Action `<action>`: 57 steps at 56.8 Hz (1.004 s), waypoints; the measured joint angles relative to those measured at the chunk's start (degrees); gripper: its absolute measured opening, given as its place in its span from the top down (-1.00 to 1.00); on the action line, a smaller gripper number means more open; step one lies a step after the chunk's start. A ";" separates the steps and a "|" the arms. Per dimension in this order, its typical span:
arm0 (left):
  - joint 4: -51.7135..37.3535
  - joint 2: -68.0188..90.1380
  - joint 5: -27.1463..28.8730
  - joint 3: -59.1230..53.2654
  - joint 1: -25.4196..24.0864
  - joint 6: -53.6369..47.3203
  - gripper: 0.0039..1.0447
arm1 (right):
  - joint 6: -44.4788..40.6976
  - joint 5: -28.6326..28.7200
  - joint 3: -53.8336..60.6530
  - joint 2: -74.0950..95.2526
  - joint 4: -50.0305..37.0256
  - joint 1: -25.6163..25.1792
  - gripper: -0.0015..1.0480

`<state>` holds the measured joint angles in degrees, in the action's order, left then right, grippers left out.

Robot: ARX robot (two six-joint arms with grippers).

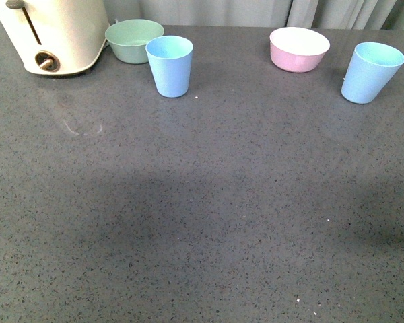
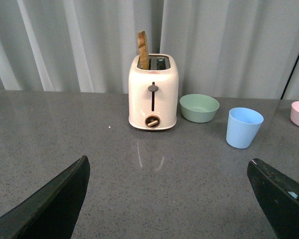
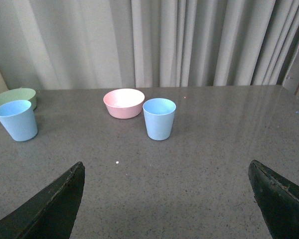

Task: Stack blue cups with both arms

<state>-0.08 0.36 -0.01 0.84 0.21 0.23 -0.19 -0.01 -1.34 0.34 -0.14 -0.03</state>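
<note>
Left cup [image 1: 169, 66] stands upright on the table [image 1: 202, 202], just beside the green bowl [image 1: 130, 40] and near the toaster [image 1: 50, 33]. Right cup [image 1: 372, 72] stands upright well apart from it, near the pink bowl [image 1: 299, 48]. My left claw [image 2: 167, 162] and right claw [image 3: 165, 164] are spread wide, gripping nothing, short of both cups.

Black, wedge-shaped, matte: left fingers [image 2: 50, 209], right fingers [image 3: 47, 211].

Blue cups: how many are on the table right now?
2. The left blue cup stands in front of the green bowl; the right blue cup beside the pink bowl. Both upright, apart.
</note>
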 joint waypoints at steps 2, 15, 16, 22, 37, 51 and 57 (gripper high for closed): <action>-0.02 0.00 0.00 0.00 0.00 0.00 -0.84 | 0.00 0.00 0.00 0.00 0.00 0.00 -0.83; 0.00 0.00 0.02 0.00 0.00 0.00 -0.84 | 0.00 0.00 0.00 0.00 0.00 0.00 -0.83; -0.02 0.00 0.00 0.00 0.00 0.00 -0.84 | 0.00 0.00 0.00 0.00 0.00 0.00 -0.83; -0.02 0.00 0.00 0.00 0.00 0.00 -0.84 | 0.00 0.00 0.00 0.00 0.00 0.00 -0.83; -0.02 0.00 0.00 0.00 0.00 0.00 -0.84 | 0.00 0.00 0.00 0.00 0.00 0.00 -0.83; 21.35 30.21 -3.78 16.63 1.49 6.60 -0.84 | 0.00 0.00 0.00 -0.04 0.02 0.00 -0.83; 11.74 49.31 -3.82 27.47 3.13 7.43 -0.84 | 0.00 0.00 0.00 -0.04 0.02 0.00 -0.83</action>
<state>11.66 49.67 -3.84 28.32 3.33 7.66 -0.19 -0.01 -1.34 0.30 -0.12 -0.03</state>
